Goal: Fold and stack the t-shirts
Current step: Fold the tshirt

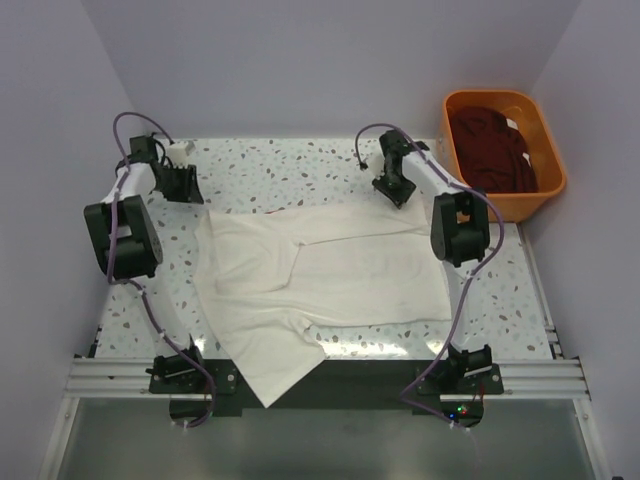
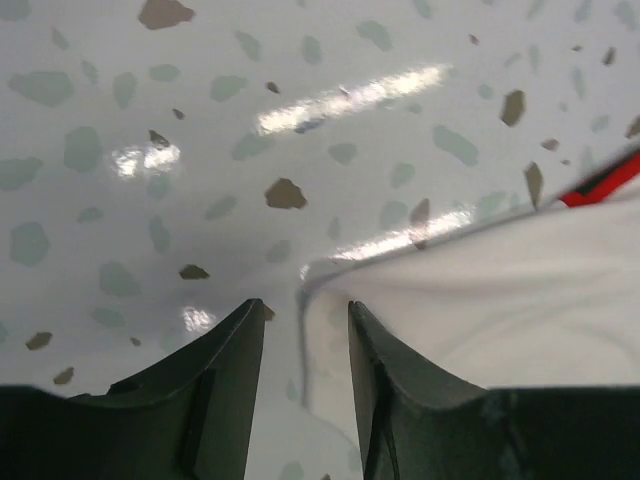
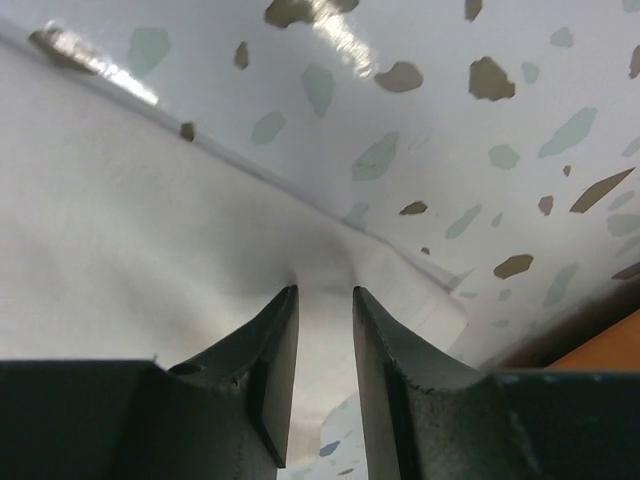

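Observation:
A cream-white t-shirt point(image 1: 330, 270) lies spread flat on the speckled table, with one corner hanging over the near edge. My left gripper point(image 1: 188, 192) is at its far left corner. In the left wrist view the gripper point(image 2: 307, 305) is open, with the shirt's edge point(image 2: 500, 290) lying between the fingers. A red strip point(image 2: 600, 185) shows at that edge. My right gripper point(image 1: 398, 195) is at the far right corner, open point(image 3: 325, 290), its tips just above the cloth point(image 3: 130, 220). A dark maroon t-shirt point(image 1: 490, 150) lies in the tub. The bright red t-shirt is out of view.
The orange plastic tub point(image 1: 520, 205) stands at the back right, just beyond the right arm; its edge shows in the right wrist view point(image 3: 610, 345). Walls close in on the table on three sides. A metal rail point(image 1: 540, 375) runs along the near edge.

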### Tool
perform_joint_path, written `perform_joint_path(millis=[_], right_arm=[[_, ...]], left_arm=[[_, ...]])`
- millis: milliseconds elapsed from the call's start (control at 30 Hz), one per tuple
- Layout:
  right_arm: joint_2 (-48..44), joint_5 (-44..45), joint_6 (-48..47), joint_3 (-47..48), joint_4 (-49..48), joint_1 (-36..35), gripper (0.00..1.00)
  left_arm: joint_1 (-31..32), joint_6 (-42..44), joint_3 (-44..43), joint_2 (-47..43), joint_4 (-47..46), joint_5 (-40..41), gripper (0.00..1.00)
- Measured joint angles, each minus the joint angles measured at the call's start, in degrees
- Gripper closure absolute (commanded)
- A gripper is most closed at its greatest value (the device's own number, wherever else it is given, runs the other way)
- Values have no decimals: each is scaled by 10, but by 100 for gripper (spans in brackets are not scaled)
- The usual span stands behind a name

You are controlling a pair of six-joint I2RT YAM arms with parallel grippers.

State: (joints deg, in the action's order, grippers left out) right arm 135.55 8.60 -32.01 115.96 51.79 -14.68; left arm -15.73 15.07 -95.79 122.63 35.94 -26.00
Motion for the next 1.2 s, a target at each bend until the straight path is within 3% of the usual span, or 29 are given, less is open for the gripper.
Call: perform_joint_path(millis=[167,267,400,533,667,867,1200], right_arm=[[-49,-71,2,-18,35,-7,68],[-90,-131,12,-16,66,-30,63],[-150,-210,46,-37,68,-114,52],[-161,-279,100,-53,58,-216,52],[-126,-336,176,-53,44,-285,51],[-83,-362,283,-94,9,-291,49],[-73,-405,384,-114,-29,-301,54]], left_arm=[[0,94,80,-128,61,-82,56],[0,206,93,-178,159,-132,52],[-1,353,182,-214,272,-151,42],[-1,451,291,-242,327,-145,29],[2,504,365,-313,320,-145,27],[27,522,438,-404,238,-132,30],[55,520,472,-414,151,-105,35]])
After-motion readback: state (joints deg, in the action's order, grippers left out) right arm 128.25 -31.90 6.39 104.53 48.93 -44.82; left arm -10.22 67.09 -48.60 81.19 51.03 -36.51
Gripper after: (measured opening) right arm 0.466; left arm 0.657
